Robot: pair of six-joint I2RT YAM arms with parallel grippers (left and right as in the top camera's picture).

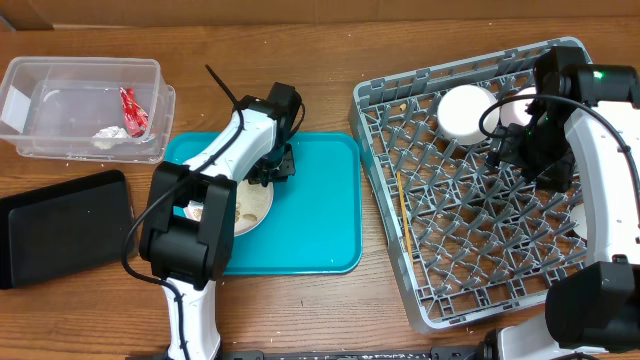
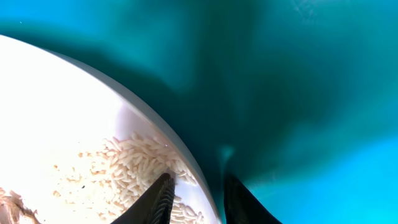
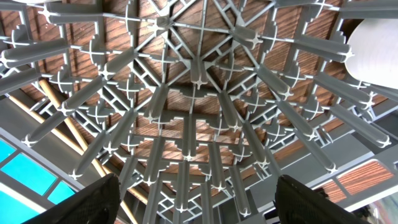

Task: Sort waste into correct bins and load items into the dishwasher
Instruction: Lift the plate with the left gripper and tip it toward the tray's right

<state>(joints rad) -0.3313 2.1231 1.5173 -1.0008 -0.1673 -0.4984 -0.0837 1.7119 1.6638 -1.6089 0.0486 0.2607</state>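
The red wrapper (image 1: 132, 110) lies in the clear tub (image 1: 85, 62) at far left, the left tool (image 2: 198, 188) closes on the rim of the rice-strewn plate (image 2: 62, 112) on the teal tray (image 1: 320, 220), and over the grey rack (image 1: 470, 260) holding a bowl (image 1: 465, 112) and chopsticks (image 1: 402, 215) the right tool (image 3: 199, 190) hangs spread wide.

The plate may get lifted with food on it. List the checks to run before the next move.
1. Left claw straddles the white plate at its rim: ok.
2. Claw clamped on the rim: not yet.
3. Plate scraped clean: not ok, rice grains lie on it.
4. Right claw open, over the dish rack, away from the plate: ok.
5. Black tray unobstructed for scraps: ok.
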